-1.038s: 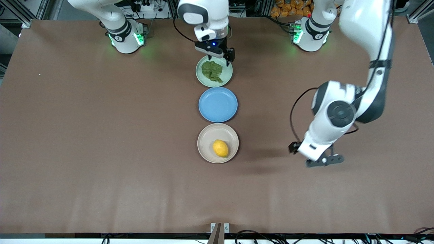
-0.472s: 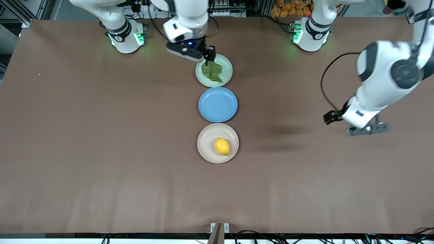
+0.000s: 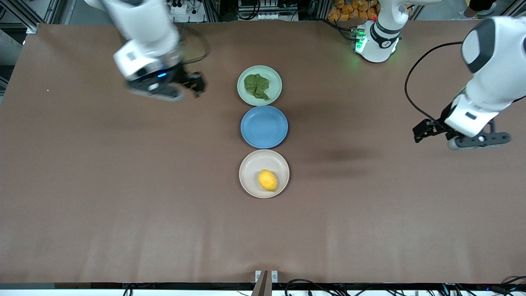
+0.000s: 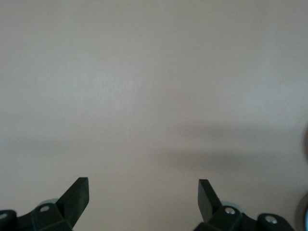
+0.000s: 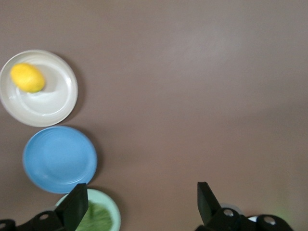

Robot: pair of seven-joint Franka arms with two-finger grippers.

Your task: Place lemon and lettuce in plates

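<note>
both items look placed already. the lemon (image 3: pixel 267 180) lies in the cream plate (image 3: pixel 249 162), lower centre of the front view, sitting off-centre toward the rim. the lettuce (image 3: pixel 257 86) lies in the mint plate (image 3: pixel 275 76), upper centre. the blue plate (image 3: pixel 264 126) between them holds nothing.

right gripper (image 3: pixel 196 84) is up over bare table (image 3: pixel 102 197) at upper left of the front view, fingers spread wide, nothing held; its wrist view confirms the wide gap. left gripper (image 3: pixel 435 129) is over bare table at the right edge, also spread wide and holding nothing.

risks, as a guess: the lemon is round and near the rim, so any bump or table shake could roll it out of the cream plate. the lettuce is light and crumpled, one edge close to the rim, so a low arm sweep could drag or flick it off. both arms are well apart from the plates, so the risk looks low.

counts: 3 plates (1 mint, 1 blue, 1 cream), 1 lemon, 1 lettuce, 2 arms, 2 grippers.
</note>
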